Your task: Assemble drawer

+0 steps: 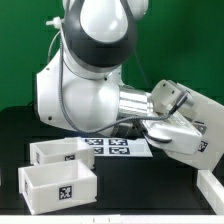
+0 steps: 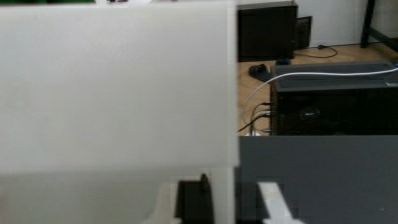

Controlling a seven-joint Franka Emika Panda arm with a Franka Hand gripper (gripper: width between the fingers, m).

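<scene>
Arm: A white and grey robot arm fills the middle of the exterior view, with its wrist lowered toward the exterior view's right.

Gripper: The two-finger gripper is shown in both views. Its two fingers are seen with the casing's edge between them. They are clamped on the casing.

Casing: The tall white plastic casing is seen as a broad blank wall very near the wrist camera, with its edge between the fingers. It is held by the fingers.

Trays: The nearer shallow white plastic tray and the farther shallow white plastic tray are set open-top on the black table at the exterior view's lower left. They lie close together, and a black-and-white square marker is shown on each.

Marker board: The marker board is laid flat just beside the farther tray, toward the arm.

Progress: The work is judged to be at an early stage, since both trays lie outside the casing and well apart from the gripper.

Risk: The casing could be tipped or pushed askew if its smooth wall is held off-centre by the fingers. A skewed casing would then make it likely for a tray to jam at the opening.
</scene>
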